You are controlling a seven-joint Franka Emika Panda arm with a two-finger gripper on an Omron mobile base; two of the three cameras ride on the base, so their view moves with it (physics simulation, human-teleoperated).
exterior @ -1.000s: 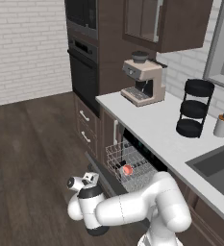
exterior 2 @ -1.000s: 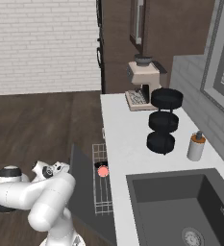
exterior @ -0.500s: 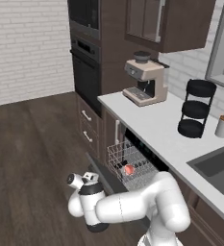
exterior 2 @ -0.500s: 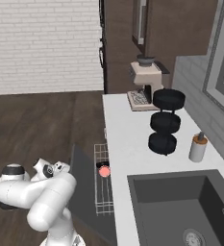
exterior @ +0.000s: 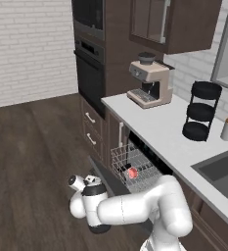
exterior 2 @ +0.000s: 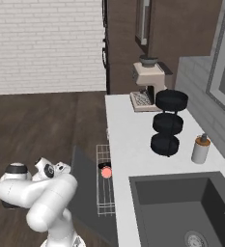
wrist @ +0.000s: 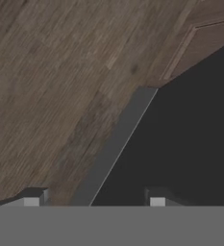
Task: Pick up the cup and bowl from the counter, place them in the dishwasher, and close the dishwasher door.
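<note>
Pincer (wrist: 94, 201) spread wide, empty, straddling the dishwasher door (wrist: 180, 144) edge above bare floor (wrist: 60, 72).

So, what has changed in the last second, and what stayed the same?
The arm has kept its hand in about the same place, over the edge of the dishwasher door. The fingers have spread wider and hold nothing; one tip is over the floor, the other over the door near its edge. The door is still down, the rack still out, and the cup still sits in it.
</note>
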